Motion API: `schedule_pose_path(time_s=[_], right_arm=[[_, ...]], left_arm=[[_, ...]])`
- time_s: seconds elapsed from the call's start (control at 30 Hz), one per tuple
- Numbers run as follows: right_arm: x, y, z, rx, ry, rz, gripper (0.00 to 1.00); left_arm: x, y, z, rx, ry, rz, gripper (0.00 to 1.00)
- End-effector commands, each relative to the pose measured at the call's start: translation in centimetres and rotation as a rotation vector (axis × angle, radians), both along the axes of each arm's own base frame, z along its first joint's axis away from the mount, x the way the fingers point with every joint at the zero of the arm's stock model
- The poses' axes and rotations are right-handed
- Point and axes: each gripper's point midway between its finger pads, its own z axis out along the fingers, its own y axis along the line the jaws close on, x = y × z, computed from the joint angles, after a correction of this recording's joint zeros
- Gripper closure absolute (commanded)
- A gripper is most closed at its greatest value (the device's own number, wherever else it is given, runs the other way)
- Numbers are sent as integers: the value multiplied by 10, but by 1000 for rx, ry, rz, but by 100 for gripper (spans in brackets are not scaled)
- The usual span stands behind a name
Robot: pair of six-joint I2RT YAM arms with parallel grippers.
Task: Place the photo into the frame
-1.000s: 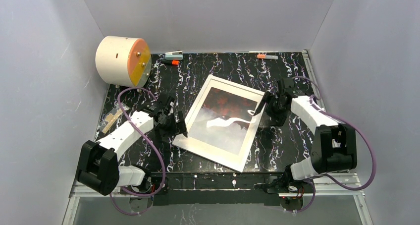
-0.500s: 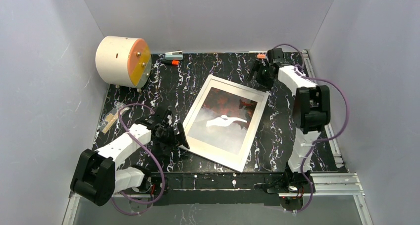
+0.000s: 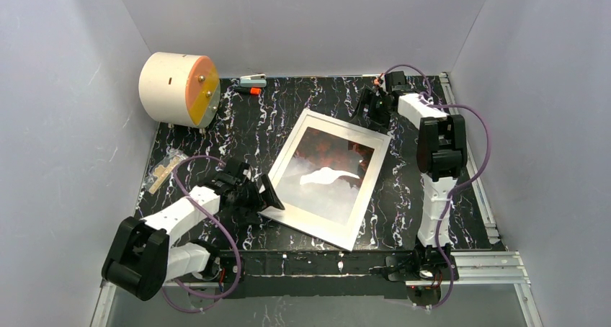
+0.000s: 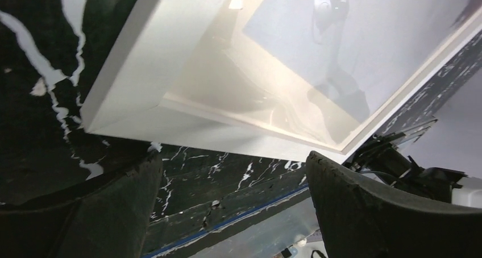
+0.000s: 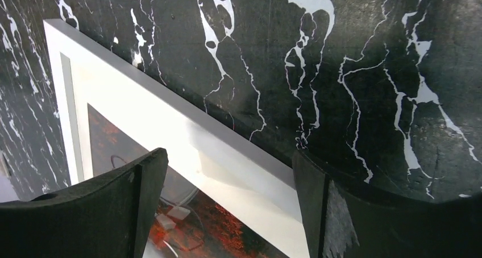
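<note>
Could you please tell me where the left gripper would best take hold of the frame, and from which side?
Probably the near-left corner of the frame. It lies flat on the table, so only its thin raised rim can be pinched. The open left gripper faces that corner, so come in low from the left.

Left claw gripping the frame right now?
No: the left wrist view shows the left claw open, its fingers short of the frame, nothing between them.

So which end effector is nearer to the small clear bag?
Left. Left end effector: right of the bag, at the frame's near corner. Right end effector: by the frame's far edge.
</note>
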Motion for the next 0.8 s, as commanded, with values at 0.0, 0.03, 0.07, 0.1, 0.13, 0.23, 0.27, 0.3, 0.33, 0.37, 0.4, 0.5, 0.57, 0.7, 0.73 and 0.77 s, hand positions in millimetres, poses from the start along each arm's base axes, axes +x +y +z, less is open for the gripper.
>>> schedule_pose_path(time_s=[0.0, 0.03, 0.07, 0.1, 0.13, 0.23, 0.27, 0.3, 0.33, 0.37, 0.4, 0.5, 0.57, 0.7, 0.73, 0.77], right_arm=[[4, 0, -8, -25, -12, 25, 10], [4, 0, -9, -29, -7, 29, 10], [2, -1, -10, -34, 5, 37, 10], [-1, -1, -10, -35, 21, 43, 11], [-5, -1, -10, -34, 36, 48, 11], [-26, -2, -7, -21, 78, 47, 11], [-34, -2, -6, -19, 91, 43, 11], [-43, -3, -5, -18, 108, 36, 12], [-52, -5, -4, -20, 124, 25, 12], [-61, -7, -3, -24, 141, 11, 12], [-75, -10, -6, -25, 171, -4, 12], [-101, -11, -3, 7, 214, -32, 13], [-117, -9, 3, 39, 229, -43, 13], [-148, 2, 10, 132, 268, -42, 15], [-155, 4, 11, 153, 275, -40, 15], [-161, 6, 13, 175, 278, -39, 15]], left_arm=[[-2, 4, -21, 28, 23, 22, 4], [0, 1, -22, 19, 24, 29, 4], [4, -2, -21, 4, 23, 38, 4], [8, -5, -20, -6, 21, 46, 5], [14, -9, -19, -16, 14, 55, 5], [33, -15, -14, -25, -15, 89, 5], [41, -17, -13, -22, -28, 94, 5], [48, -18, -12, -15, -39, 93, 5], [55, -19, -12, 3, -48, 93, 5], [61, -18, -14, 22, -51, 87, 5], [70, -18, -14, 40, -58, 80, 5], [98, -15, -18, 93, -82, 46, 5], [125, -16, -15, 111, -113, 28, 5], [179, -23, -12, 122, -176, -30, 6], [193, -27, -12, 117, -189, -48, 6], [207, -31, -11, 115, -199, -62, 7]])
